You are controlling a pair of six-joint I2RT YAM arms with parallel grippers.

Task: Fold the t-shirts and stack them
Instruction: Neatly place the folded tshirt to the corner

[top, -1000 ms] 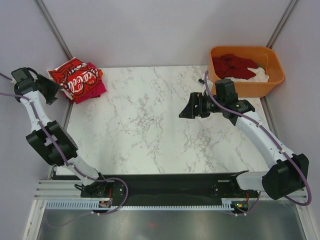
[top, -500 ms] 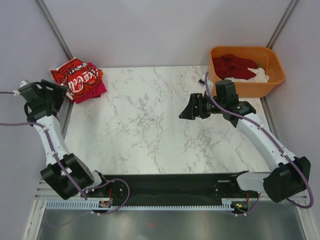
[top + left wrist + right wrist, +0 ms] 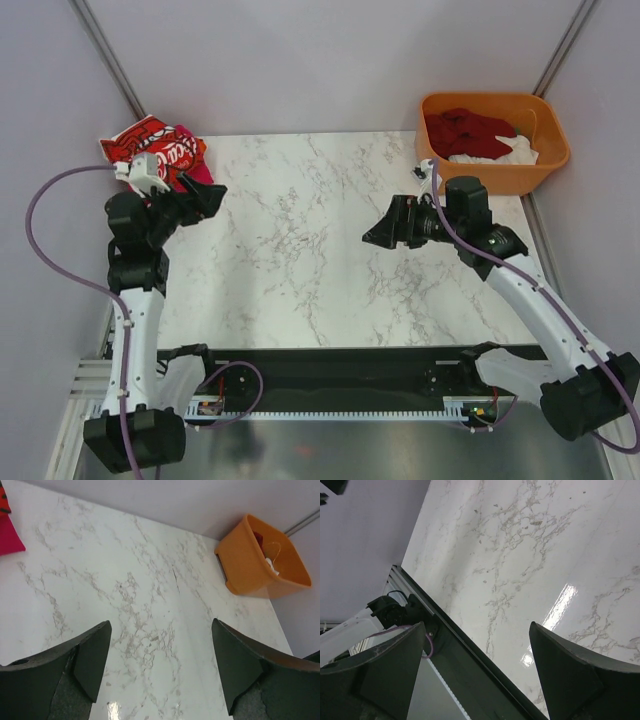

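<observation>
Swung in from the folded t-shirts far left with left tool spread empty (right tool too); could drag the far-right orange tub if pinching its heaped t-shirts too deep.

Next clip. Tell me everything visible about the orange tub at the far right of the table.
The orange tub is a rectangular bin with rounded corners and a thickened rim, plastic by its look, plain and glossy. It stands upright and open at the table's far right corner. Inside lie a crumpled dark red t-shirt and, beside it, white cloth, both below the rim. The right arm passes close before its near wall; contact cannot be told.
</observation>
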